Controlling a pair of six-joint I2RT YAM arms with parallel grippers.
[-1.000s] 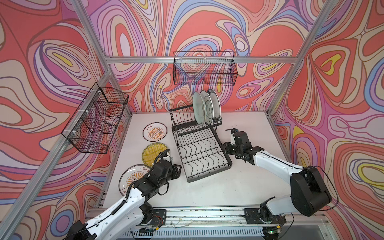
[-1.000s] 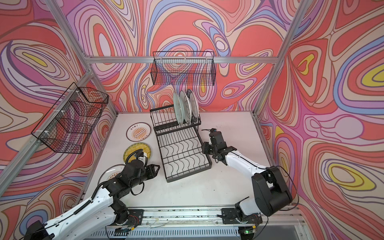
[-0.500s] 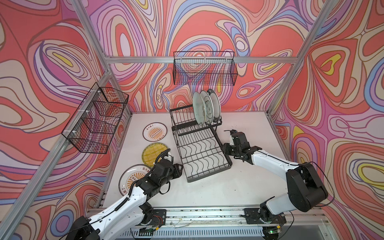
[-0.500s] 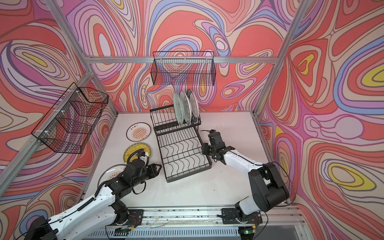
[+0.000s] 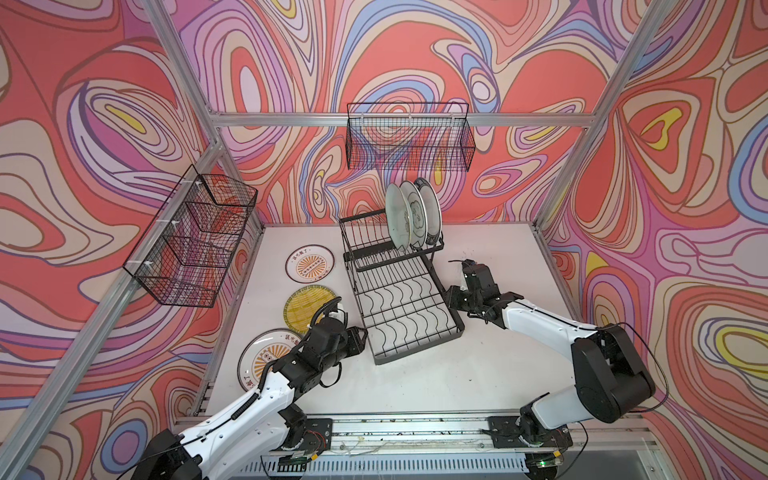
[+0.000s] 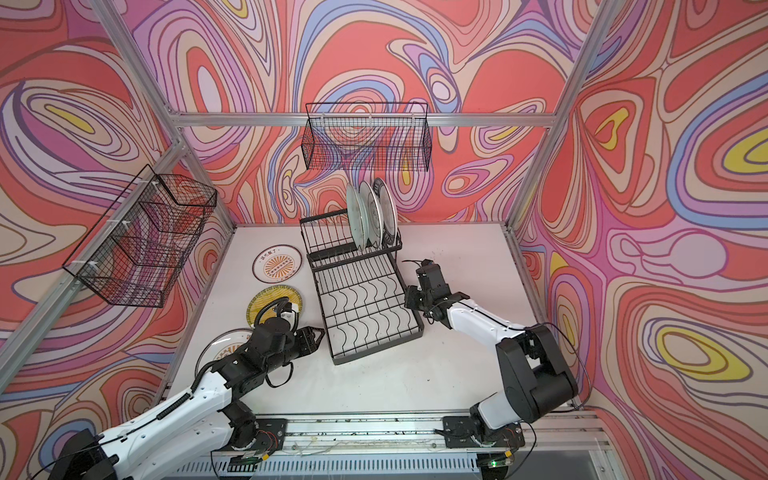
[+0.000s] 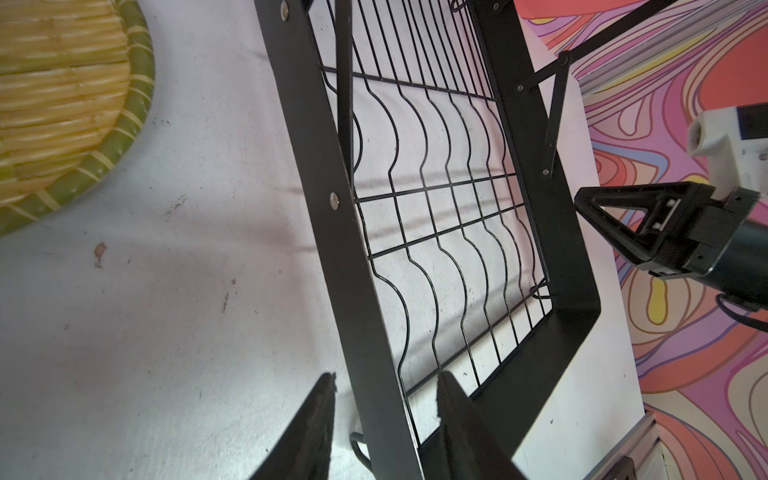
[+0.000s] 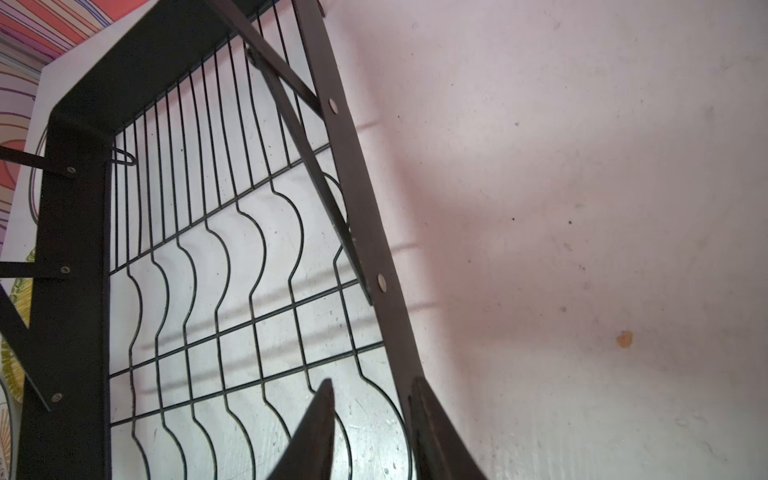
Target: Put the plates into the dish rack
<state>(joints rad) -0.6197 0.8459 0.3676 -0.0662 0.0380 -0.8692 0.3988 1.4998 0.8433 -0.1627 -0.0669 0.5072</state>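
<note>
The black wire dish rack [image 5: 419,350] [image 6: 374,354] sits mid-table. Three plates stand upright in its raised tier: pale green [image 5: 395,218], cloud-outline [image 5: 417,216] and dark-rimmed [image 5: 433,208]. Flat on the table to its left lie an orange sunburst plate [image 5: 309,266], a yellow woven plate [image 5: 305,307] [image 7: 62,104] and a second sunburst plate [image 5: 262,357], partly under my left arm. My left gripper [image 5: 361,332] [image 7: 384,378] is open and straddles the tray's left rim [image 7: 345,232] without touching it. Astride the right rim [image 8: 374,249] is my right gripper [image 5: 451,297] [image 8: 372,382], open. Its outer finger rests against the rim.
A black mesh basket [image 5: 195,241] hangs on the left wall and another [image 5: 409,141] on the back wall above the rack. The arms' mounting rail [image 5: 374,424] runs along the table's front edge. Patterned walls enclose three sides.
My right gripper's jaws have narrowed around the rack's right rim. The left gripper has stayed at the left rim, barely moving.
</note>
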